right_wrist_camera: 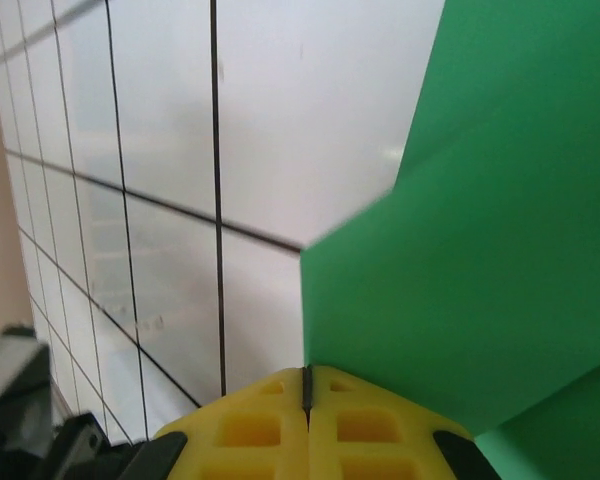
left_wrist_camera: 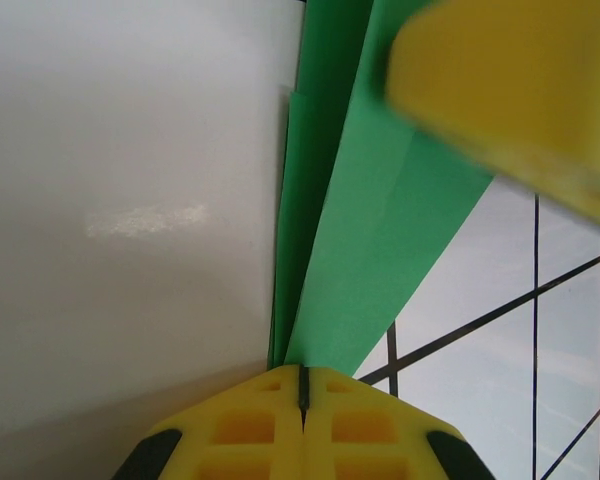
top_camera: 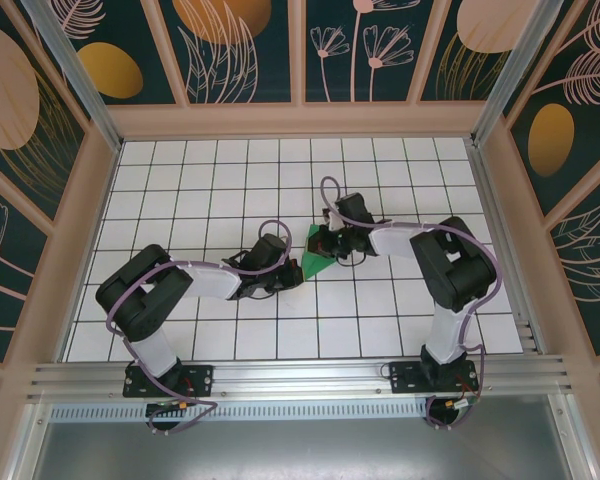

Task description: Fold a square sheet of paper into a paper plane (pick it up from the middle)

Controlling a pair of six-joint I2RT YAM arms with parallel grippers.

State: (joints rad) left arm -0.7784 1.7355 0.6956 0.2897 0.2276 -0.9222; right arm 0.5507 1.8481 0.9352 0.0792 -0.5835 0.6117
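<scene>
at the middle of the white gridded tabletop (top_camera: 180, 200): a creased green paper wedge (top_camera: 314, 263) is held between both arms; whether it rests on the surface cannot be told.
left gripper (left_wrist_camera: 302, 385): jaws pressed together on the wedge's narrow end, at its 7 o'clock side.
right gripper (right_wrist_camera: 306, 385): jaws pressed together, pinching the wedge's edge from 1 o'clock.
risk, tearing: the thin paper could be ripped if the arms are drawn apart.
risk, slipping: a shallow edge pinch could be lost and the crease set crooked.
risk, collision: the two grippers are seen close together.
containers: none are used; the wedge is kept by the jaws alone.
</scene>
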